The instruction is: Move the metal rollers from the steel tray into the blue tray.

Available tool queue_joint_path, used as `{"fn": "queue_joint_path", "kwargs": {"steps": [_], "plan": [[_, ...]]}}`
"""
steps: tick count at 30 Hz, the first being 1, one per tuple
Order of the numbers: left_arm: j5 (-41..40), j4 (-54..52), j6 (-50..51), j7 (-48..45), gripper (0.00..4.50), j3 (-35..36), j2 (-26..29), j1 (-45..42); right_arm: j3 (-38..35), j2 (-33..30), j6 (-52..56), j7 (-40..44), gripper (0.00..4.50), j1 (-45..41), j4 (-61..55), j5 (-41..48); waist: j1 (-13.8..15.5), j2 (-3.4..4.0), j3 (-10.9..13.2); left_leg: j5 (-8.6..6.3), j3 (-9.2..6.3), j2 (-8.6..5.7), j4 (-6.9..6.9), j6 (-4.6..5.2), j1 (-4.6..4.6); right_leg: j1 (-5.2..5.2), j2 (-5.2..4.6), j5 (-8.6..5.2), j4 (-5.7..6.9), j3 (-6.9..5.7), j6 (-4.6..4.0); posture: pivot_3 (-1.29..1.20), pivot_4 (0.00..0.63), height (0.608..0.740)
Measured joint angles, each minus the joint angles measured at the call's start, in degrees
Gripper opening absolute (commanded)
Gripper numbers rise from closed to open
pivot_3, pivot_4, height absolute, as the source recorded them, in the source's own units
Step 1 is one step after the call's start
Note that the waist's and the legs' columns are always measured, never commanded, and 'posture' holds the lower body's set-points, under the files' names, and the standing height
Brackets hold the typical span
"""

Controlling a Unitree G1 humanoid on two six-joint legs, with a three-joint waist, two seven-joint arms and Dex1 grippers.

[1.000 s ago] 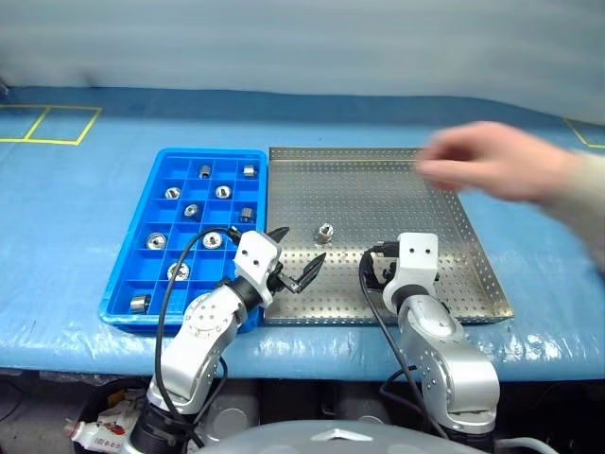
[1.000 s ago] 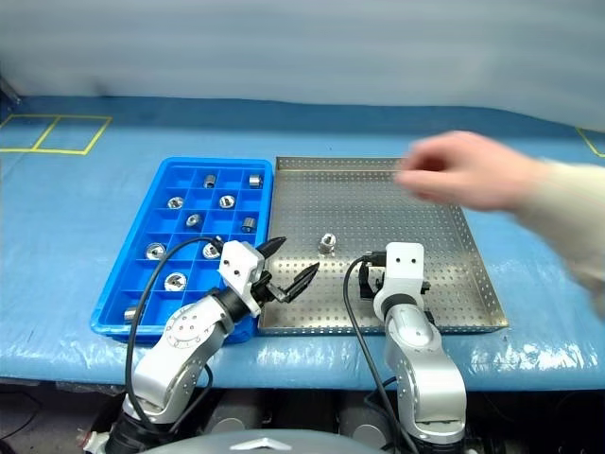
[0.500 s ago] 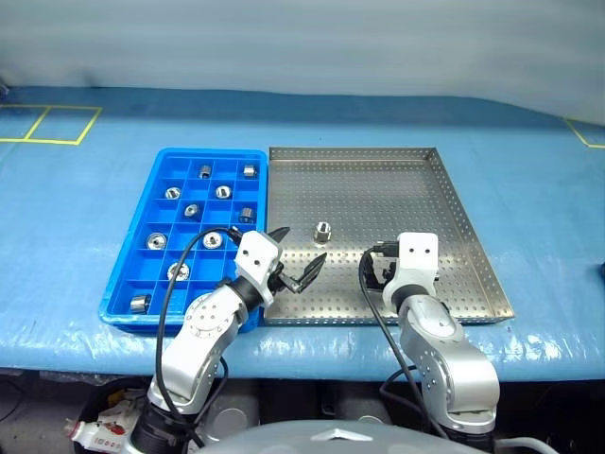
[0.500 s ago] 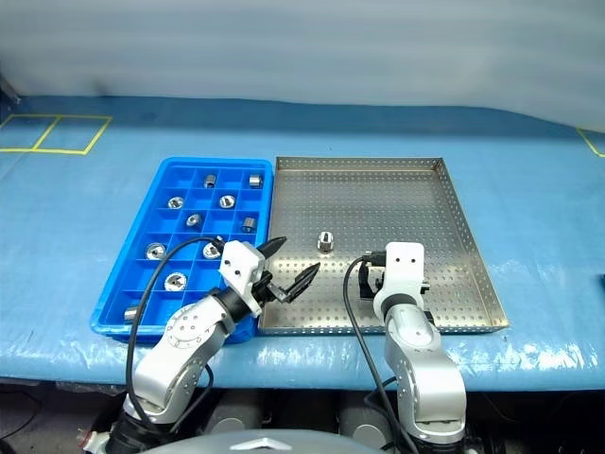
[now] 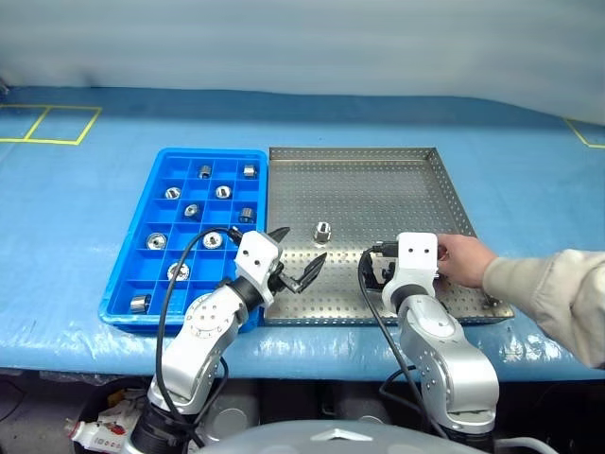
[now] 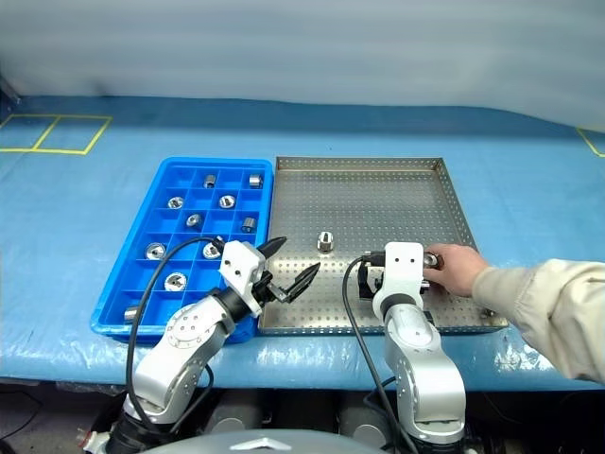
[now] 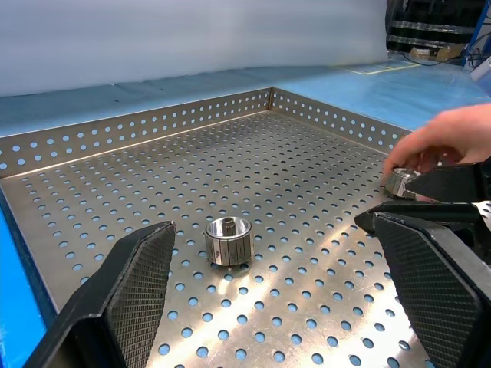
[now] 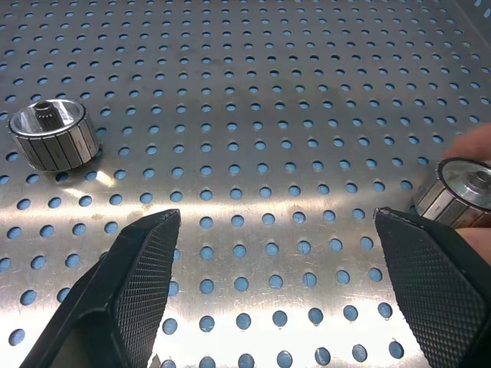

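Roller (image 5: 323, 230): we saw it upright on the steel tray (image 5: 378, 170) — ahead of both hands.
Nearer: left hand (image 5: 295, 257) (spread, empty).
Right hand (image 8: 284, 291): released too.

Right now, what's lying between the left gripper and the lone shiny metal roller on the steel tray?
Nothing: in the left wrist view only bare perforated steel tray lies between the open left gripper and the small silver metal roller.
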Motion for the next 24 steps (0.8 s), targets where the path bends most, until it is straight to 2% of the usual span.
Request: {"fn": "queue_joint_path", "kwargs": {"steps": [7, 12, 24], "plan": [[0.0, 0.0, 0.0, 0.1, 4.50, 0.0, 0.0, 0.1, 0.1, 0.0, 0.0, 0.0, 4.26, -0.6, 0.0, 0.0, 0.0, 0.01, 0.0, 0.00, 0.01, 0.00, 0.00, 0.00, 0.00, -0.01, 0.00, 0.00, 0.00, 0.00, 0.00, 0.16, 0.150, 0.740], [0.0, 0.0, -0.2, 0.7, 4.50, 0.1, -0.8, 0.2, 0.0, -0.1, -0.1, 0.0, 4.26, -5.9, 1.8, -0.1, 0.0, 0.01, 0.0, 0.00, 0.01, 0.00, 0.01, 0.00, 0.01, 0.00, 0.01, 0.00, 0.01, 0.00, 0.00, 0.17, 0.150, 0.740], [0.4, 0.0, -0.7, 2.7, 4.50, 1.7, -1.0, 0.5, -1.1, -0.5, -8.2, 2.3, 4.26, -19.0, 17.8, 0.5, 0.5, 0.01, 0.0, 0.00, 0.01, -0.05, -0.15, 0.00, 0.00, 0.00, 0.01, 0.00, -0.01, -0.01, 0.08, 0.23, 0.150, 0.740]]}}
